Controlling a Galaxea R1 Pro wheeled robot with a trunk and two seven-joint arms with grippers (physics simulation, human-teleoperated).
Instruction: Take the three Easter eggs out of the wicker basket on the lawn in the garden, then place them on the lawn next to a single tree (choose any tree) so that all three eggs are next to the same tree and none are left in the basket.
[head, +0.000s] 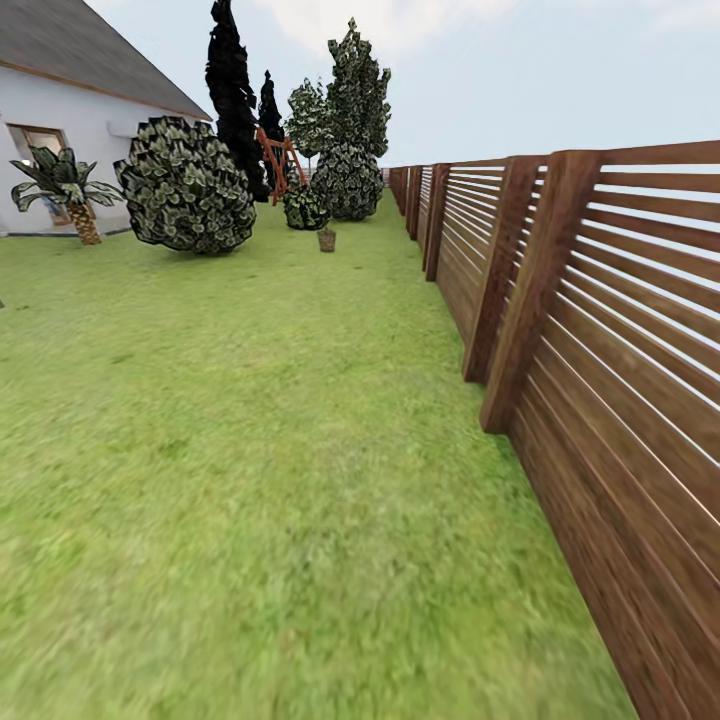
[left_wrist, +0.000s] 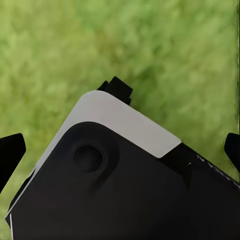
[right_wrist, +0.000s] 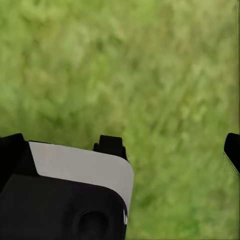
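A grassy garden beside a wooden fence, seen from the robot's head, with both wrist cameras looking down at grass.

The lawn (head: 250, 480) stretches ahead, with a brown slatted fence (head: 600, 350) running along its right side. Far back stand a round bush (head: 185, 185), a thin black tree (head: 232, 85), taller leafy trees (head: 355, 100), a small palm (head: 65, 190) and a white house (head: 70, 120). A small brown object (head: 327, 239), too distant to identify, sits on the grass. The left gripper (left_wrist: 122, 147) and right gripper (right_wrist: 117, 150) each hang over bare grass, dark fingertips (left_wrist: 11, 152) at opposite edges, spread wide, holding nothing.
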